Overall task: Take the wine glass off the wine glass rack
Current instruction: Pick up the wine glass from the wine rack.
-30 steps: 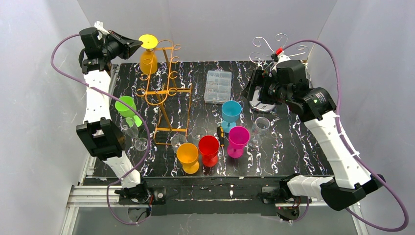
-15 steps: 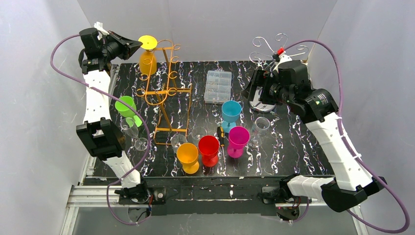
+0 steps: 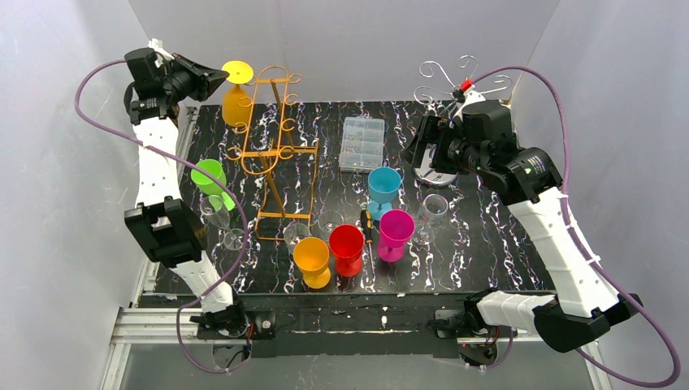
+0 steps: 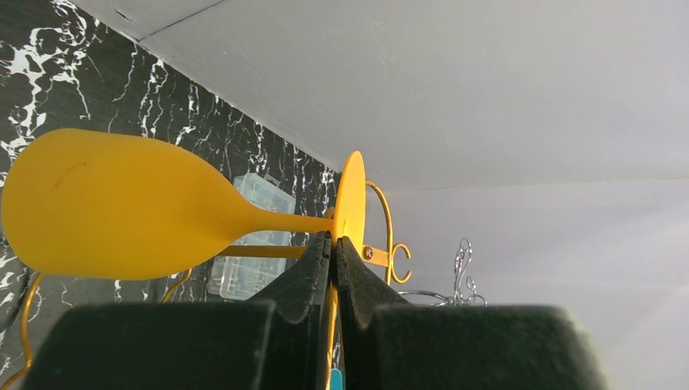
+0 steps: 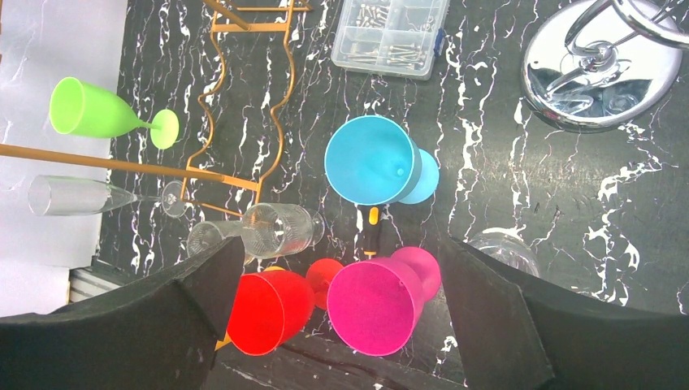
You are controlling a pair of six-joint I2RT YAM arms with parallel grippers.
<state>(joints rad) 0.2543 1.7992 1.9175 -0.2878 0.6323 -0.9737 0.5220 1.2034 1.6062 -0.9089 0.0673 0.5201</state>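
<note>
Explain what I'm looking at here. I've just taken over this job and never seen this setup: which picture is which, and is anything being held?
Two robot arms are bolted at the near edge of a black marbled table. The wide picture looks down from above and behind them. The other two come from a camera on each wrist. The left gripper is shut on the foot of a yellow wine glass, held bowl-down beside the top of the orange rack. The right gripper is open and empty. Its camera looks down on a blue cup and a pink cup. A clear parts box and a silver rack also stand there.
</note>
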